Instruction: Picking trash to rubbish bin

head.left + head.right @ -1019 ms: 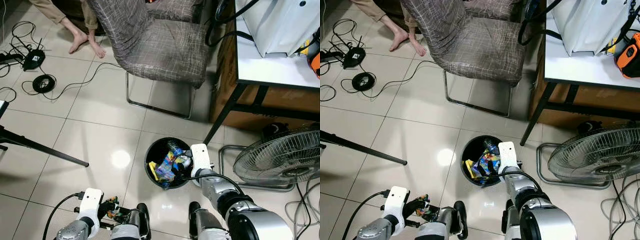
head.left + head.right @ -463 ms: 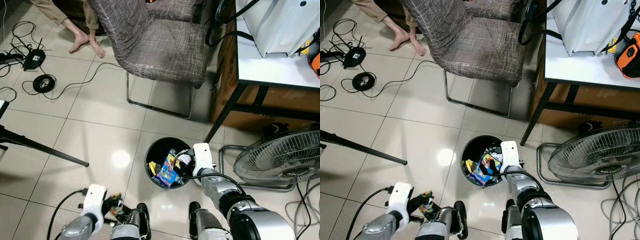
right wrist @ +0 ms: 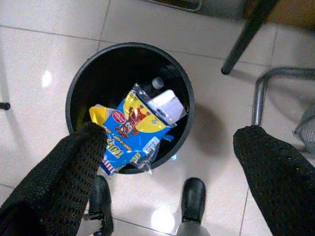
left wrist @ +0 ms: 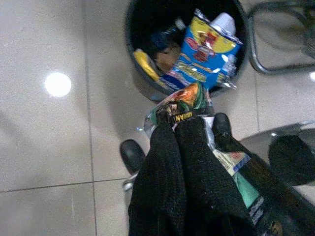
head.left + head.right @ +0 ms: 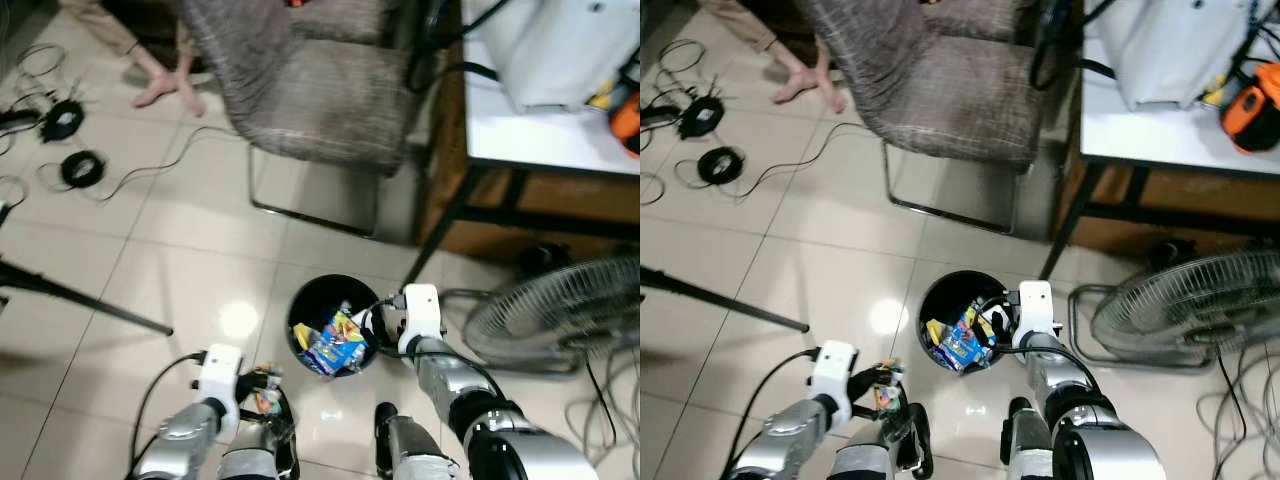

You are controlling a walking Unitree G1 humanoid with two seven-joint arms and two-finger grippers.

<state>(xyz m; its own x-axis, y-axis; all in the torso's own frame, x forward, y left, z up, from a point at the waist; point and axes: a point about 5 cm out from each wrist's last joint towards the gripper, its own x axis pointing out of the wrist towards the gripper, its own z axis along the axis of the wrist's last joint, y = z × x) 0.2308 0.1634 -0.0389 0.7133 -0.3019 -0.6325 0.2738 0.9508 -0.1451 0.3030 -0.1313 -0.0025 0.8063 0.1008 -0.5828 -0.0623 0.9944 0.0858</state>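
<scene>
Left wrist view: left gripper (image 4: 189, 123), fingers pinched together on a crumpled wrapper (image 4: 183, 102), green and orange printed foil, glossy, creased, its free end poking out past the fingertips. Held low and short of the rubbish bin (image 4: 142, 86), presumably so it can be carried over the rim and dropped.

Rubbish bin: round, black, smooth-walled plastic, standing on pale glossy floor tiles (image 5: 190, 250) between the robot's feet and the chair (image 5: 330, 90). Contents: blue-and-yellow snack bag (image 3: 130, 130), shiny film, lying slantwise on top; a white-capped bottle (image 3: 165, 105) beneath it; other scraps too dark to identify.

Right gripper (image 3: 165, 162): fingers spread wide, holding nothing, poised above the bin mouth with one finger over the rim; judged to have done its part there.

Surroundings: chair in grey woven fabric on a bent chrome tube frame; wire-grille fan (image 5: 1180, 305) beside the bin; white-topped table (image 5: 540, 140).
</scene>
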